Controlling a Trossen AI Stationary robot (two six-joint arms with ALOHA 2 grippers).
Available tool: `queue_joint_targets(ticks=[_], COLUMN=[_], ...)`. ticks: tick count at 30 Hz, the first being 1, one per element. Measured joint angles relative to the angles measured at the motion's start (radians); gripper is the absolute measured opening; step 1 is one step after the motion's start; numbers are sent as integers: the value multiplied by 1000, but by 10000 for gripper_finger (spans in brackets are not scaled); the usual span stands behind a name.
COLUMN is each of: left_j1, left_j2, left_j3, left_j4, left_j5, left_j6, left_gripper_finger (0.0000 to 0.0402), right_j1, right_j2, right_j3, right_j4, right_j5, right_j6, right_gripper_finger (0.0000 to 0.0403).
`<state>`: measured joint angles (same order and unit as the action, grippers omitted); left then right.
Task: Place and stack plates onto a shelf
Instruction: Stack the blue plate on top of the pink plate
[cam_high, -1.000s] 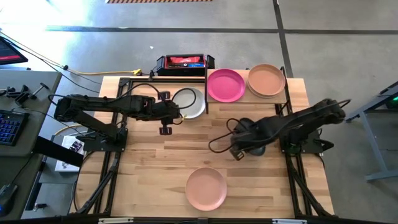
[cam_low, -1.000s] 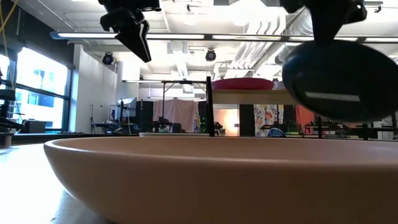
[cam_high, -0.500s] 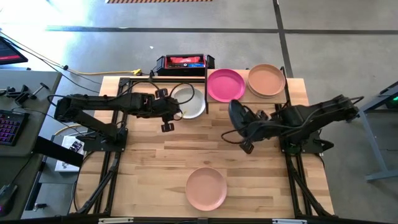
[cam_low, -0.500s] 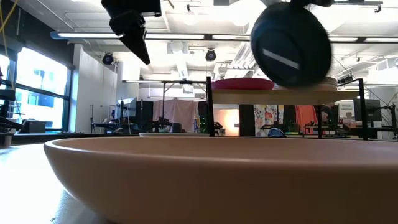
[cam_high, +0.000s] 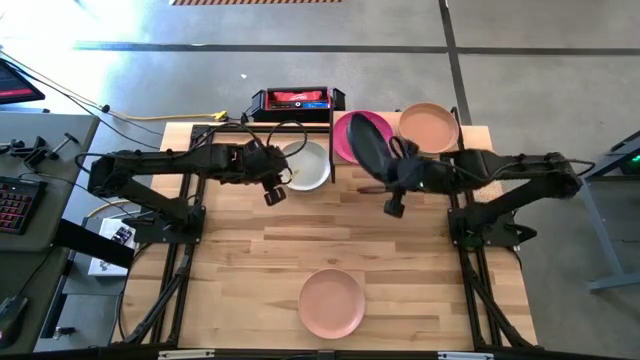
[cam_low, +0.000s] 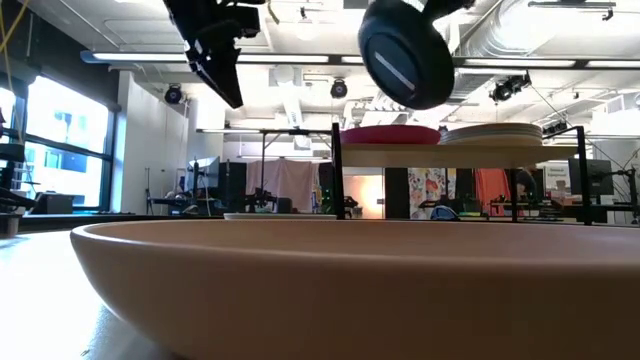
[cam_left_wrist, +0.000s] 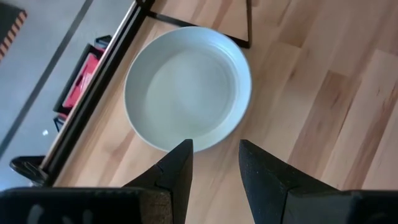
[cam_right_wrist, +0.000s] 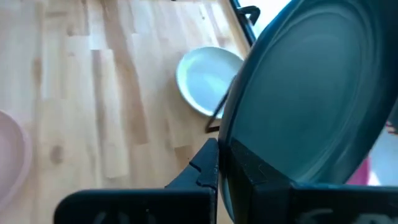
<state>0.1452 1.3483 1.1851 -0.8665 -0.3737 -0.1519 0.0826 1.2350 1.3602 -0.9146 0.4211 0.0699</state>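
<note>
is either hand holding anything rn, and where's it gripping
The right hand holds the dark teal plate by its rim, tilted on edge. The left hand is open and holds nothing.

Grey concrete floor (cam_high: 300, 70), bright ceiling lights (cam_low: 300, 60)

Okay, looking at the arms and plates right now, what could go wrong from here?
1. The right end effector pinches the dark teal plate by its rim, tilted on edge above the table; it might slip and drop.
2. That plate hangs close over the magenta plate on the shelf; lowered tilted, its edge may strike it.
3. The left end effector, open above the light grey plate, may nudge it on descent.
</note>
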Motion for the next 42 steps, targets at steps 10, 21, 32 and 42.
queue_joint_targets(ticks=[10,21,32,42], left_j1=[0,-1,-2,-2], left_j2=[0,0,0,0], left_j3=[0,0,0,0], left_j4=[0,0,0,0], left_j5=[1,1,2,2], left_j6=[-102,-159,-179,-188], left_gripper_finger=[120,120,120,120], right_j1=[-210,-341,-399,-404], right_j2=[19,81,155,198], right_j3=[0,0,0,0], right_j4=[22,-18,-68,-110], right_j5=[-150,-255,-274,-181], right_j6=[-272,-462,-548,-572], right_gripper_finger=[0,0,0,0])
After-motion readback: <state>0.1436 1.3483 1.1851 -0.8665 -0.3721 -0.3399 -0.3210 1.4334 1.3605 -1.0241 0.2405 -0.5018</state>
